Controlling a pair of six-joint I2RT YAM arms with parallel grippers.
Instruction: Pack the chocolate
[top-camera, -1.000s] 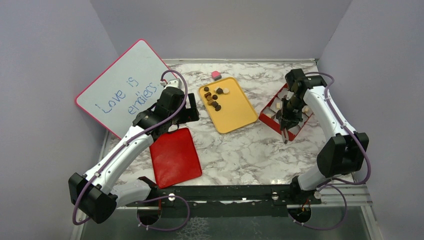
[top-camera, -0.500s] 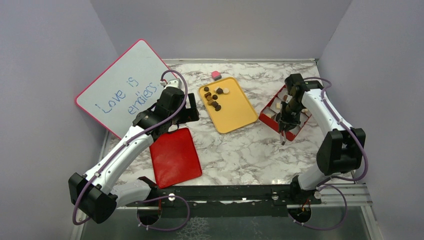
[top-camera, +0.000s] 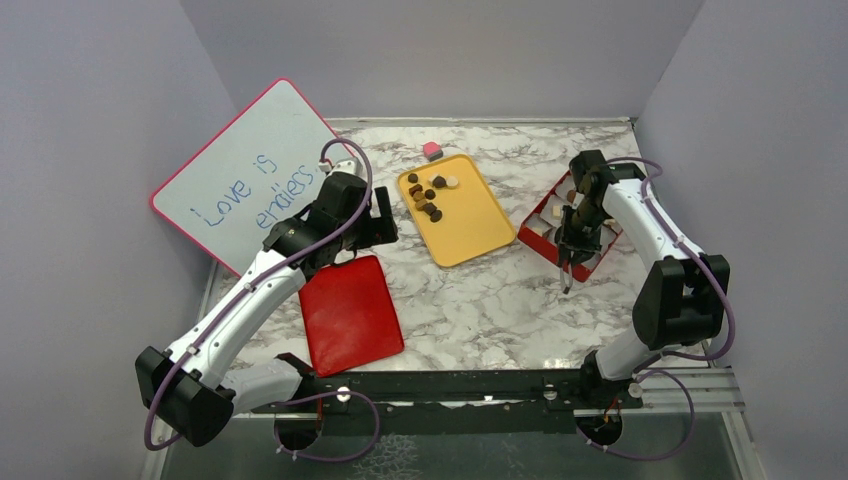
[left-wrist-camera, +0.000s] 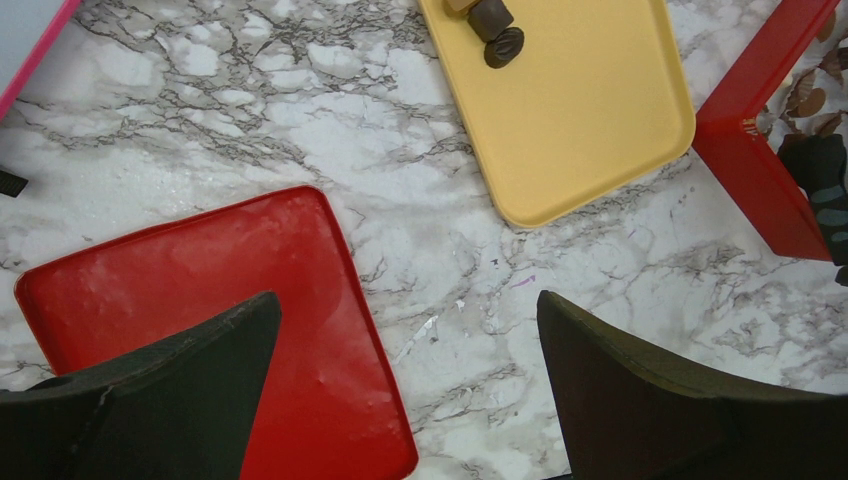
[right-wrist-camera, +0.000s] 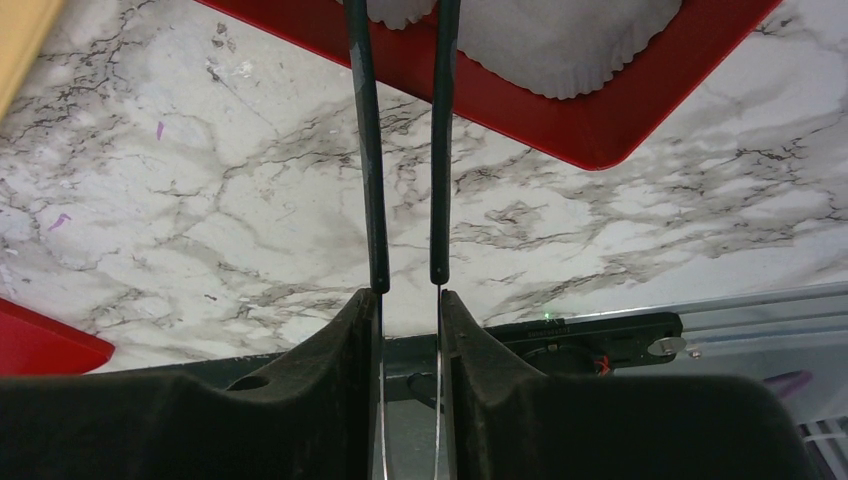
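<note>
Marble-patterned surface (top-camera: 480, 300) sat inside a grey-walled booth. The chocolate (top-camera: 428, 196), small dark brown, lighter brown and cream-white bite-size pieces, was clustered at the upper end of a flat yellow plastic tray (top-camera: 470, 235), centre of the top view. A few more pieces already sat in compartments of a red partitioned box (top-camera: 533, 242) at right of frame, so packing looked partly done.

Left fingers (left-wrist-camera: 200, 420) were spread wide and empty, hovering between the tray and a flat red lid (top-camera: 350, 315) at lower left. Right fingers (right-wrist-camera: 440, 150) held a pair of long, thin tongs between them. They pointed down just past the box's lower edge, where a white paper liner (right-wrist-camera: 600, 40) showed.

Handling, as a judgement: pieces are probably very light and rigid, with a smooth surface that could slip or scuff, and the round ones may roll. Best taken with a light pinch across the sides, one at a time, aimed at a piece on the cluster's edge because neighbours touch.

Orientation: the pieces lay flat. In the left wrist view one oval dark piece had its long axis running lower left to upper right. Round pieces have no real long axis. The rest were too small to tell.

A white board with a pink rim (top-camera: 240, 170) at upper left and a small pink cube (top-camera: 432, 150) above the tray were not involved.
</note>
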